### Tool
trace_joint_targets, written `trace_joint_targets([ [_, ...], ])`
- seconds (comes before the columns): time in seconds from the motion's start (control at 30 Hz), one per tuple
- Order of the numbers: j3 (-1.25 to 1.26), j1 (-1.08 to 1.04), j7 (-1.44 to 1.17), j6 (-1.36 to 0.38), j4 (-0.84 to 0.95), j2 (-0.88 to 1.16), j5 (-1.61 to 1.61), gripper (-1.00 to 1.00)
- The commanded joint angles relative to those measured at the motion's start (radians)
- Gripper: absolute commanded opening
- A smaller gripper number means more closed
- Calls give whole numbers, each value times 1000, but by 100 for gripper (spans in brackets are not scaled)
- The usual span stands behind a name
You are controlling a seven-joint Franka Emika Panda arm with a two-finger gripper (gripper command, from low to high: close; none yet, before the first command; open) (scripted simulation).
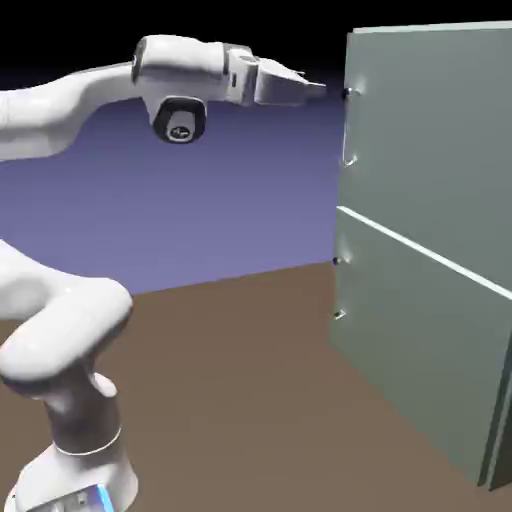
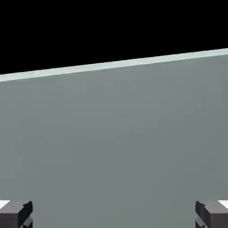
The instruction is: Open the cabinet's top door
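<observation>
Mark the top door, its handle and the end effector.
top door (image 1: pixel 430 140): exterior view, middle of the upper panel.
handle (image 1: pixel 347 128): exterior view, middle of the thin vertical bar.
end effector (image 1: pixel 318 88): exterior view, at its fingertips.

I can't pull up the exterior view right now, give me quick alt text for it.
The white arm reaches right with its gripper level with the top end of the thin vertical handle on the top door, close to it but not gripping it. The top door looks closed, flush with the lower panel of the tall grey-green cabinet, which stands on a brown floor.
</observation>
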Motion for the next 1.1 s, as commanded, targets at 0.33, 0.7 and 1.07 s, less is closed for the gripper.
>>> trace_joint_targets([
  [0.33,273,-289,-176,-56,158,-197,479,0],
  [0.7,475,-557,-295,-99,332,-324,822,0],
  [1.07,399,-470,-476,-269,189,-357,982,-100],
])
